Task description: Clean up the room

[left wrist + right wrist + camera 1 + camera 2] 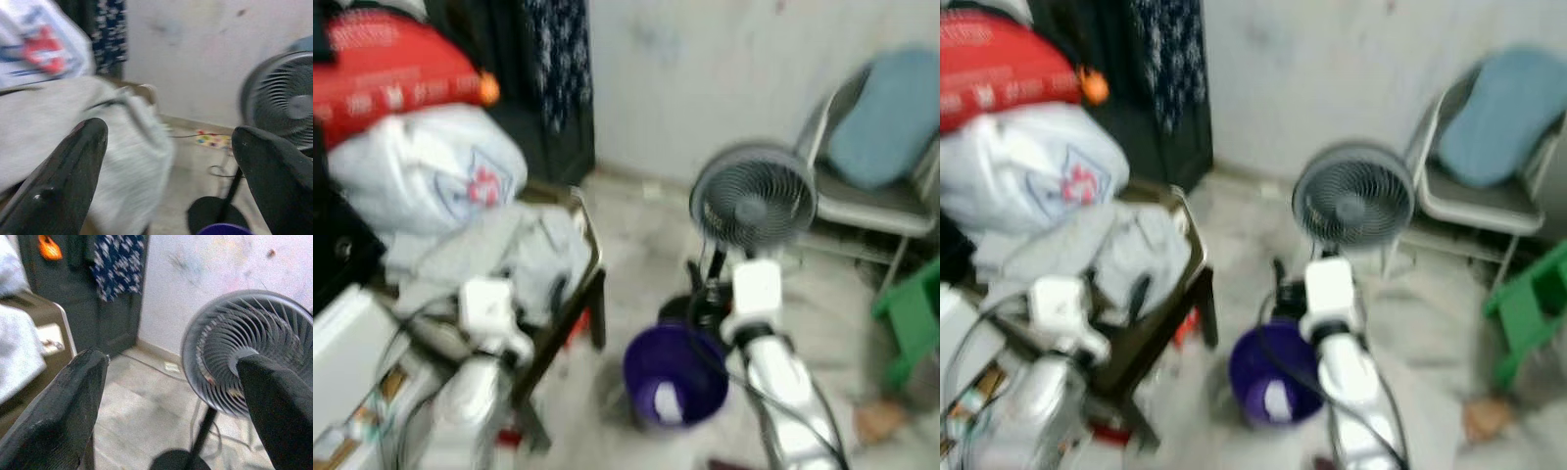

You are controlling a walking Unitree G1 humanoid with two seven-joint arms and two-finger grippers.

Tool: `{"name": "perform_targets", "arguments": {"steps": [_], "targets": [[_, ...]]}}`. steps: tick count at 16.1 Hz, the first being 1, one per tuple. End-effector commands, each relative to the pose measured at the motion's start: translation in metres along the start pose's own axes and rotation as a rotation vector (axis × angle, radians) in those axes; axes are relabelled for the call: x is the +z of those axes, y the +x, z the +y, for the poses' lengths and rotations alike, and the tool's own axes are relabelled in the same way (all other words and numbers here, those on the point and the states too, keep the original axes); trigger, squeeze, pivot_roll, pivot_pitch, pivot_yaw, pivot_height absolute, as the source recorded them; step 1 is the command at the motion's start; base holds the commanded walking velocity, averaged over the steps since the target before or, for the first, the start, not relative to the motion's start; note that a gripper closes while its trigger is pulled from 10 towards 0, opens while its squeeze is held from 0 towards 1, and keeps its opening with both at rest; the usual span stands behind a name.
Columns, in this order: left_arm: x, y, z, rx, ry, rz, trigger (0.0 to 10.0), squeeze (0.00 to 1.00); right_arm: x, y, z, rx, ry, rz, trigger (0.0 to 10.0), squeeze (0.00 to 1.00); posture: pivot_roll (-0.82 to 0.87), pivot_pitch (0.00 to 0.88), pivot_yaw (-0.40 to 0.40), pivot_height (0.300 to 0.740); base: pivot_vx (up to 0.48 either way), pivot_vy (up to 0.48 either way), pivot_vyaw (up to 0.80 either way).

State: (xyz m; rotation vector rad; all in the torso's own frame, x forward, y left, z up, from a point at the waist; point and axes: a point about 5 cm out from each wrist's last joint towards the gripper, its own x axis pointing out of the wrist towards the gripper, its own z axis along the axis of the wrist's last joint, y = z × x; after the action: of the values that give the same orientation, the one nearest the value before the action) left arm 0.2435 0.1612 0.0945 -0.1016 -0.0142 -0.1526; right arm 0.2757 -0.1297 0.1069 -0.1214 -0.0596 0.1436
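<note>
Two grippers: both are up in front of the robot, and both have their fingers wide apart with nothing held.
Left gripper (168, 166): it points at the grey cloth (524, 257), which lies just ahead of it and a little to its left.
Right gripper (171, 396): it points at the fan (753, 199), which stands close in front of it.
Cloth: a soft heap on the dark table (590, 257), with no clear long side, so the robot could likely grab it from any way.
Nearer arm: the left one, by a good bit.
Purple bin (674, 377): it sits on the floor between the two arms, low and just ahead, with something white inside.
Likely next move: the whole robot turns to the left.
Behind the cloth: a white bag (426, 166) and a red bag (391, 69) are piled up.
In the way: the table's rim near the cloth, and the fan's stand beside the bin.
Far off to the right: a chair with a blue cushion (886, 117) and a green stool (911, 318).
</note>
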Motion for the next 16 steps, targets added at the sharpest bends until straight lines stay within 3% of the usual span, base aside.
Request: {"name": "perform_targets", "arguments": {"steps": [1,6,8,16], "targets": [[0.002,-0.001,0.000,0.008,0.006,-0.004,10.0,0.00,0.006,0.003,-0.003,-0.005,0.002,-0.010,10.0,0.00,-0.01,0.000,0.008,0.740,0.000,0.000,0.80],[0.002,0.000,-0.002,0.026,0.040,0.014,10.0,0.00,0.011,0.005,-0.003,-0.003,0.009,-0.001,10.0,0.00,-0.01,0.000,0.009,0.740,0.000,0.000,0.80],[0.004,0.003,-0.008,-0.025,0.112,-0.001,10.0,0.00,0.011,0.004,-0.004,-0.008,0.009,0.003,10.0,0.00,-0.02,0.000,0.013,0.740,0.000,0.000,0.80],[0.008,0.008,-0.007,0.009,0.116,-0.017,10.0,0.00,0.015,0.008,0.002,0.009,0.022,0.004,10.0,0.00,-0.02,0.010,0.023,0.740,0.000,0.000,0.80]]}}
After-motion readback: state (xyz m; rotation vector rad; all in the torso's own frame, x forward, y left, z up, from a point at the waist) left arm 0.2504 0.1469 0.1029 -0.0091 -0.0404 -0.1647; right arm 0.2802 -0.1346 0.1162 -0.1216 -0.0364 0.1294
